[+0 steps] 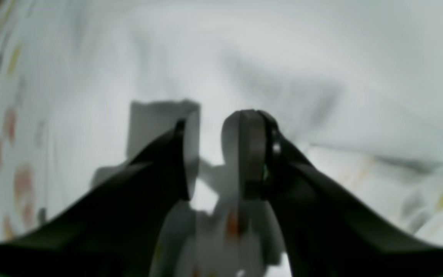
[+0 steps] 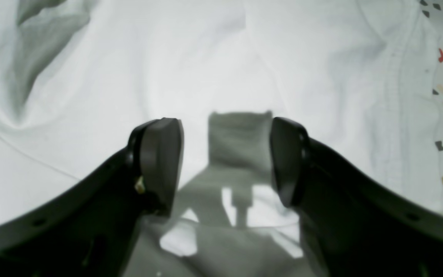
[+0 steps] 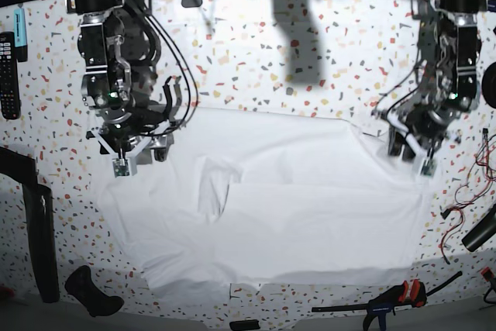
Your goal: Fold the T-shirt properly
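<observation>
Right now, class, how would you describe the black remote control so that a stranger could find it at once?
Start from the white T-shirt spread across the speckled table, then look to the far left edge of the base view. There the remote control lies lengthwise on the table. It is slim, black and covered in buttons, unlike the curved black handle further down.

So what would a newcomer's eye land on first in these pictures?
The large plain white T-shirt spread wrinkly across the white table speckled with coloured chips dominates. A black robot arm hangs over each upper corner: the right pincer with jaws wide apart, the left pincer blurred, jaws narrower.
</observation>
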Robot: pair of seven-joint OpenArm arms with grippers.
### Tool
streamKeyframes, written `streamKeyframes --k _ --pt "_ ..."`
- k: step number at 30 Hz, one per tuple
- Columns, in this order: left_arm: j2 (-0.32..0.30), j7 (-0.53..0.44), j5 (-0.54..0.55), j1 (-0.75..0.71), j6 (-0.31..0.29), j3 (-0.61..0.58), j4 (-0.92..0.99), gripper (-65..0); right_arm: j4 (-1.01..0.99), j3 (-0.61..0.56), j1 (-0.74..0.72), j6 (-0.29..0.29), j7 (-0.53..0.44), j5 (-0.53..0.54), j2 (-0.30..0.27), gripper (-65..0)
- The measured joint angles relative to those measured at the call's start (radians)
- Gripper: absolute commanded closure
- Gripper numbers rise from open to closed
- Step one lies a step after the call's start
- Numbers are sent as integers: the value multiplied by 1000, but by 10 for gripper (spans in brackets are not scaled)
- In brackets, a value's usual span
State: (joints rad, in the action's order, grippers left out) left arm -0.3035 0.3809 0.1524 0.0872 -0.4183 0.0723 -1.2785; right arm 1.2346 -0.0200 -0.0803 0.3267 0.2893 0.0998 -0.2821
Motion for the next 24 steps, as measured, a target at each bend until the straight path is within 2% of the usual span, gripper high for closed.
streamKeyframes --k 4,9,15,19,24 --pt "1 -119 -3 37 3 0 0 -176 0 0 0 0 0 0 0 -372" --pt "1 -138 -93 66 0 0 101 -176 0 0 0 0 0 1 0 -372" --pt "-2 -185 -62 92 -43 5 300 -176 0 0 0 0 1 1 0 -372" --pt "-1 -248 -50 64 -50 6 312 -176 1 0 0 0 3 0 0 -372" --pt "-3 -218 -51 40 -48 6 263 -176 1 0 0 0 3 0 0 -372"
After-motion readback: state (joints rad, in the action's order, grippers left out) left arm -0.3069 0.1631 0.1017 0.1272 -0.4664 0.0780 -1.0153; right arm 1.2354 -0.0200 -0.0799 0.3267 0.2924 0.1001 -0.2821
